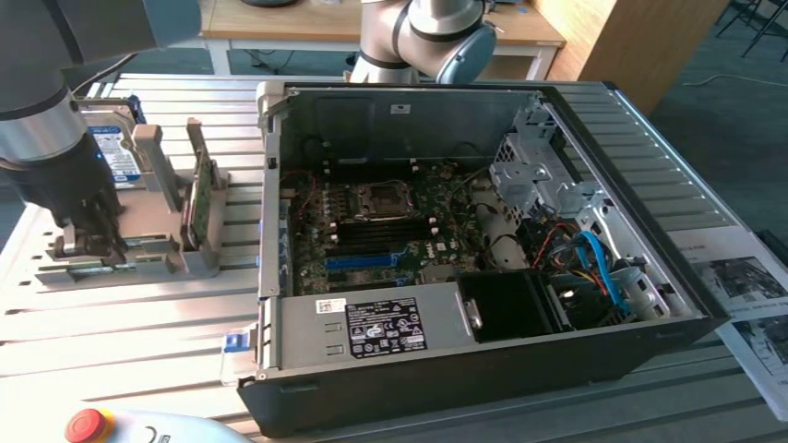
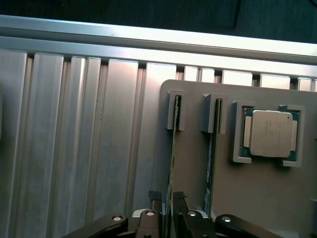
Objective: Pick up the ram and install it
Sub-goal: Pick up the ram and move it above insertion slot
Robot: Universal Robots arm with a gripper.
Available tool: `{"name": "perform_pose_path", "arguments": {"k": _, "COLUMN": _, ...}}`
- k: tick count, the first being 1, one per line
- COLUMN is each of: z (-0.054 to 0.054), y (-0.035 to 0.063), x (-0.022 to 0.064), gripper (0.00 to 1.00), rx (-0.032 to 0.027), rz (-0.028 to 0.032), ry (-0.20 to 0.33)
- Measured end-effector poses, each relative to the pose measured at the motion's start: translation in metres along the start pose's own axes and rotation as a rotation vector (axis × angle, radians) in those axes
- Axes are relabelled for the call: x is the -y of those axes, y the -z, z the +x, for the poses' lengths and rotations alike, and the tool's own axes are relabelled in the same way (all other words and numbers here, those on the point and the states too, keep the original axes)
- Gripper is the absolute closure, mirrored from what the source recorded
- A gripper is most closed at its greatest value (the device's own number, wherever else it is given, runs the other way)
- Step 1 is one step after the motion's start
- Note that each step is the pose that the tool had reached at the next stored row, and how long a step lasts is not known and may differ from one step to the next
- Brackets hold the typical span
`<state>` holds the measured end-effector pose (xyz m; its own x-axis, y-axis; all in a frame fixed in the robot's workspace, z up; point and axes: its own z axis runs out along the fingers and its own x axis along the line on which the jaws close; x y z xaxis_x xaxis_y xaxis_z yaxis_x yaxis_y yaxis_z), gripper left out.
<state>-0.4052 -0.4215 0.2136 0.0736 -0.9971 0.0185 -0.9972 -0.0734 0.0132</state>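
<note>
Now I am holding the claw (image 2: pixel 167 207) narrowly parted astride the ram (image 2: pixel 172 163), which is standing on edge, lengthwise, in the edge slot of the grey holder (image 2: pixel 193 163).

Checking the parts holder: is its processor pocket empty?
No, a silver-lidded processor sits in the pocket of the gray holder.

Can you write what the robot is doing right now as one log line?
step: pick-up | pincer: down at memory stick | memory stick: on edge in grey holder | computer: open, stick not yet in
</note>
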Motion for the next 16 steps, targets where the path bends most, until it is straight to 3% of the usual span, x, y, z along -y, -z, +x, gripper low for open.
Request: {"name": "perform_pose_path", "arguments": {"k": 16, "z": -0.002, "y": -0.0134, "x": 0.0002, "gripper": 0.76, "rx": -0.0002, "rz": -0.0003, "ry": 0.0}}
